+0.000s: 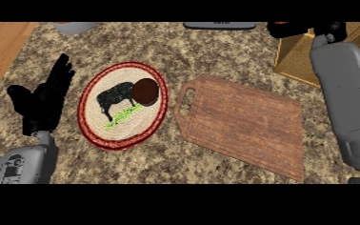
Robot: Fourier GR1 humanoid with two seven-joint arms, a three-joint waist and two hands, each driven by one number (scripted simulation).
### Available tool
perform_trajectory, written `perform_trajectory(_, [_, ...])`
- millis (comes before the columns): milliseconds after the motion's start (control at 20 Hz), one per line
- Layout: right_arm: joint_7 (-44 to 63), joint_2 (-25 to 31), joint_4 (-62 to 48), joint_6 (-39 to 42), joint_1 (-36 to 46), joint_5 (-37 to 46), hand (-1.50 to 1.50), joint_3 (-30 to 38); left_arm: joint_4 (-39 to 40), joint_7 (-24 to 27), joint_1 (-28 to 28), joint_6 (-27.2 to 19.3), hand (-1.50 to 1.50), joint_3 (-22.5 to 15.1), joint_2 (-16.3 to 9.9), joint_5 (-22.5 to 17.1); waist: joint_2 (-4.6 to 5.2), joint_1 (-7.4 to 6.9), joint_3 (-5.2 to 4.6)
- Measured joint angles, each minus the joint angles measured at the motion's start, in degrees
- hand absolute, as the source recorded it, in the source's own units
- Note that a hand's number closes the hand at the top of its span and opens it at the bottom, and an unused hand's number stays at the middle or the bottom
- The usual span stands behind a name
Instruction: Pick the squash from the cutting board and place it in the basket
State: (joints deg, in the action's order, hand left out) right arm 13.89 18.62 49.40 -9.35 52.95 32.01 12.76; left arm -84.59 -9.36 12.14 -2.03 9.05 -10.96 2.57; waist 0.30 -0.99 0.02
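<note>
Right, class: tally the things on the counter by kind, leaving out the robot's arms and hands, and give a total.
Cutting board: 1
Plate: 1
Dark brown round thing on the plate: 1
Basket: 1
Grey things at the far edge: 2
Total: 6
</note>
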Motion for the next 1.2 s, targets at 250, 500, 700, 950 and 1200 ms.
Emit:
perform_trajectory(250, [-5.8, 3.4, -7.6, 1.6, 1.4, -2.4, 1.5, 2.8, 0.0, -0.3, 0.2, -0.1, 0.0, 0.1, 0.0, 0.1, -0.02, 0.1, 0.0])
perform_trajectory(500, [-10.2, 5.7, -13.9, 3.3, 3.5, -4.9, 1.5, 5.3, -0.1, -0.2, 0.1, -0.8, 0.0, -0.3, 0.6, 0.6, 0.0, 0.04, 0.0])
perform_trajectory(700, [-15.8, 10.5, -12.6, 0.2, 2.2, 6.8, 1.5, -4.4, -0.3, 0.2, 0.3, -0.7, 0.0, -0.4, 0.6, 0.7, 0.32, -0.46, -0.12])
perform_trajectory(950, [-19.9, 12.5, -14.8, -6.8, 2.9, 16.1, 1.5, -10.4, -0.6, -0.6, 0.6, -0.1, 0.0, -0.4, 0.3, 0.3, 0.38, -1.04, -0.07])
perform_trajectory(1200, [-22.3, 12.5, -21.9, -12.0, 6.8, 20.2, 1.5, -11.1, -0.3, -0.8, 0.9, 0.1, 0.0, -0.5, 0.3, 0.3, 0.28, -1.05, -0.1])
